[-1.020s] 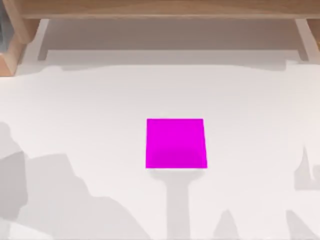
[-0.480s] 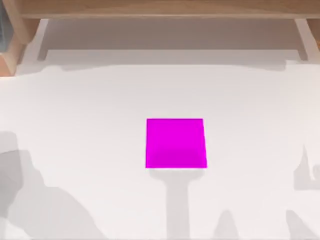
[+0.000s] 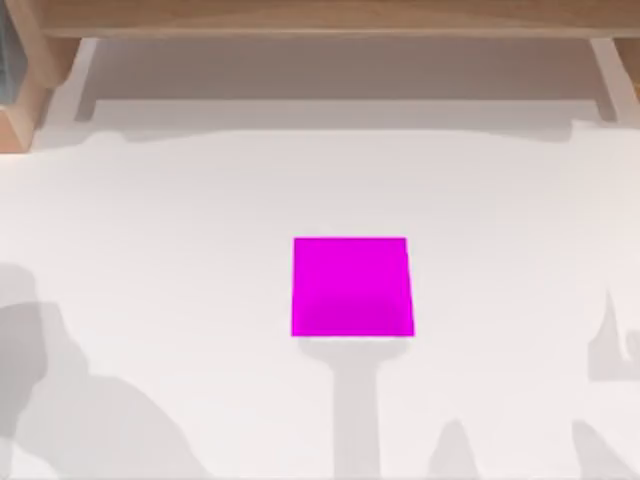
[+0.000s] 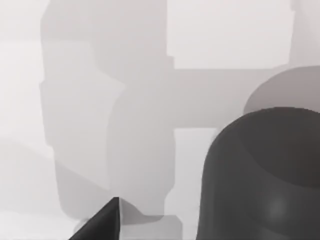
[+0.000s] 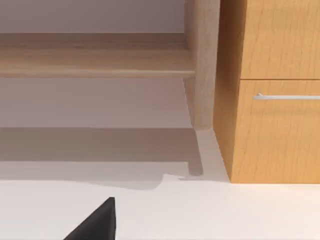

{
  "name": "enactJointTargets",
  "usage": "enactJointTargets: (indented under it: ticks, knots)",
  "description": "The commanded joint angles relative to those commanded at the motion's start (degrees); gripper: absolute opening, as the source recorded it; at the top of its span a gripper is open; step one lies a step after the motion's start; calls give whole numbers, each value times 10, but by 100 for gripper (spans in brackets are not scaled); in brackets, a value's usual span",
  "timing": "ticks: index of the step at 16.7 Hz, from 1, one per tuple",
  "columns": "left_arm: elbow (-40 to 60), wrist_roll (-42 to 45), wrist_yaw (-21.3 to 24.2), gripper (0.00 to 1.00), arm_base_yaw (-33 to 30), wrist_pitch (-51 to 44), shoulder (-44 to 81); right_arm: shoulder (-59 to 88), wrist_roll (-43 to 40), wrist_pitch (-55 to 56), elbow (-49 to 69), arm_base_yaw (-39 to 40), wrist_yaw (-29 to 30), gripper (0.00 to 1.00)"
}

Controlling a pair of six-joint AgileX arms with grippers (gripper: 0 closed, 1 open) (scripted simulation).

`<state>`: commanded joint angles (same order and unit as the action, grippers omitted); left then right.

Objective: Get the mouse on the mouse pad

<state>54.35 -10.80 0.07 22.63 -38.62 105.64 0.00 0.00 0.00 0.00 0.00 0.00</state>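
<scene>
The mouse pad (image 3: 351,286) is a flat, plain magenta square lying at the middle of the white table, with nothing on it. In the left wrist view a dark grey domed body (image 4: 262,175) looms close over the table; I cannot tell whether it is the mouse. A black tip of my left gripper (image 4: 100,225) pokes in beside it. A black tip of my right gripper (image 5: 95,222) hangs over the white table, facing a wooden cabinet. Both arms cast grey shadows along the near edge in the top view.
A wooden shelf unit (image 3: 320,20) runs along the far edge of the table. A wooden cabinet with a drawer handle (image 5: 287,96) stands beyond the right gripper, next to a wooden post (image 5: 202,65).
The left arm's shadow at the lower left of the top view has drawn back toward the left edge. The mouse pad has not moved.
</scene>
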Motion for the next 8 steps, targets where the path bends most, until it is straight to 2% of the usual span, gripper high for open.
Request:
enactJointTargets:
  ticks: [8]
  knots:
    - [0,0,0,17,0,0,0,0,0,0,0,0,0,100]
